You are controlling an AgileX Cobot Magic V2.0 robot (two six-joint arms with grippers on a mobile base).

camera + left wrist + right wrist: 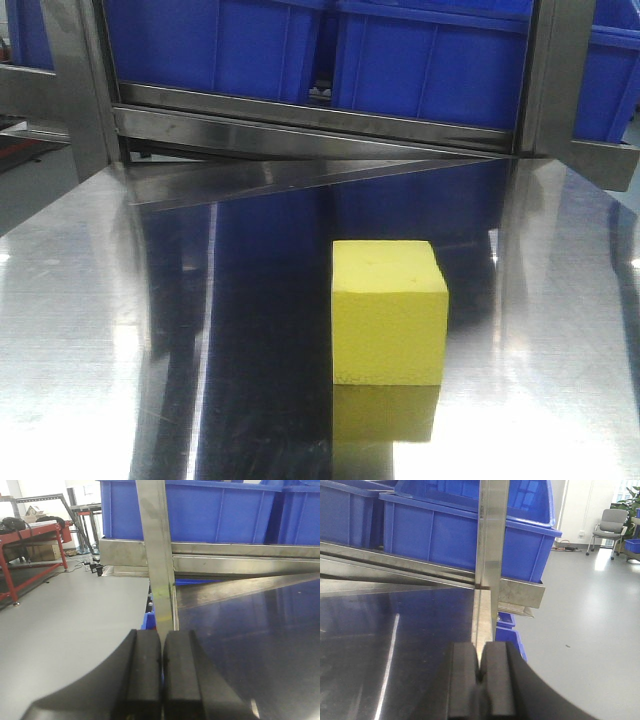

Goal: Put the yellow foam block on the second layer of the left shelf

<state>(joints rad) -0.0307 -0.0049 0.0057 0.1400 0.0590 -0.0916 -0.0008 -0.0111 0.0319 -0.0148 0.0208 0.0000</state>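
The yellow foam block (pixel 388 312) stands upright on the shiny steel table (pixel 90 330), a little right of centre in the front view, with its reflection below it. Neither gripper shows in that view. In the left wrist view my left gripper (pixel 162 640) is nearly shut, its black pads close together with nothing between them, over the table's left edge near a steel shelf post (pixel 159 565). My right gripper (pixel 480 652) is shut, and empty too, over the table's right edge by another post (pixel 490 555). The block is out of both wrist views.
Blue bins (pixel 430 60) fill the steel shelf (pixel 300 118) behind the table. More blue bins (pixel 510 630) sit low beside the right post. A red workbench (pixel 30 545) stands far left on the grey floor, and a chair (pixel 607 527) far right.
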